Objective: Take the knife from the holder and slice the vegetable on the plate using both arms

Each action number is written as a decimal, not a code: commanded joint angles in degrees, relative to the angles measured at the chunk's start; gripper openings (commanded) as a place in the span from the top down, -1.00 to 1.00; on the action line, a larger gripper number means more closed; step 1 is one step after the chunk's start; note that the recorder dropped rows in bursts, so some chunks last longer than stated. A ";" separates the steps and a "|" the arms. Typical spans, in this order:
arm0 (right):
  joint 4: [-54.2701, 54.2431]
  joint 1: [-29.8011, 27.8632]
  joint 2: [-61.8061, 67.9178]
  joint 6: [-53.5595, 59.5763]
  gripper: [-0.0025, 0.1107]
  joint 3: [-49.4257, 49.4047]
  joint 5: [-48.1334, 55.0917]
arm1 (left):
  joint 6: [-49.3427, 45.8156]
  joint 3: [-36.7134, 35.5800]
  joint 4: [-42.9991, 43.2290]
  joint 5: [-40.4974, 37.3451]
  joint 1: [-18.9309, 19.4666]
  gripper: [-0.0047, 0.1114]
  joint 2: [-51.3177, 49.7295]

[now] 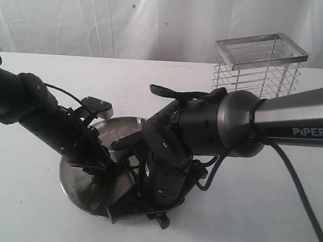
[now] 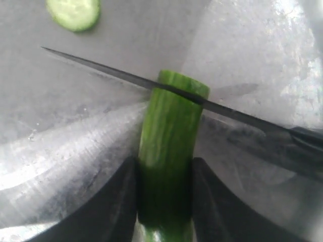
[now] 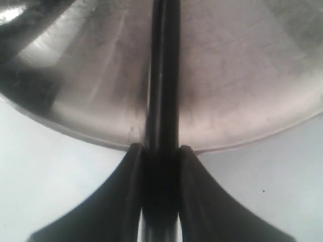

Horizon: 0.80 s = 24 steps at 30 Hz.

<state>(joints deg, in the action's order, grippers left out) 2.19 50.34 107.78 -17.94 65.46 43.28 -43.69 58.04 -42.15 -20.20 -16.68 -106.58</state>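
1. The left gripper pinches a short green cylindrical vegetable between two black fingers. The vegetable lies on a wide, shiny stainless-steel plate, and one cut round slice lies well apart from it.
2. The right gripper is clamped on the handle of a slim all-black kitchen knife. The blade crosses the vegetable just short of its free end.
3. Risk: with so little vegetable beyond the blade, the edge may skid off the rounded skin instead of biting.
4. Risk: the plate looks slick, so downward pressure could roll the vegetable or squeeze it out of the pinch.
5. Risk: a blade sliding along the vegetable would meet the left fingers.
6. Risk: nothing holds the plate, so it may shift on the white table.
7. The silver wire holder stands well apart, out of the way.
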 commanded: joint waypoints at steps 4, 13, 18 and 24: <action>0.15 -0.16 -0.39 1.38 0.96 0.64 5.88 | 1.38 -0.28 0.20 1.12 -0.02 0.51 -1.02; 0.15 -0.16 -0.39 1.50 0.96 1.33 4.84 | 1.51 -0.28 0.20 0.28 -0.02 0.50 -1.02; 0.15 -0.16 -0.39 1.50 0.96 1.33 2.90 | 1.51 -0.28 0.20 -0.39 -0.02 0.50 -0.80; 0.15 -0.16 -0.39 1.50 0.96 1.33 2.05 | 1.51 -0.28 0.20 -1.05 -0.02 0.48 -0.70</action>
<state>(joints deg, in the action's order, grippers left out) 1.98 50.34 107.78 -16.74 66.65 46.49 -42.45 58.04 -42.40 -20.25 -16.68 -106.58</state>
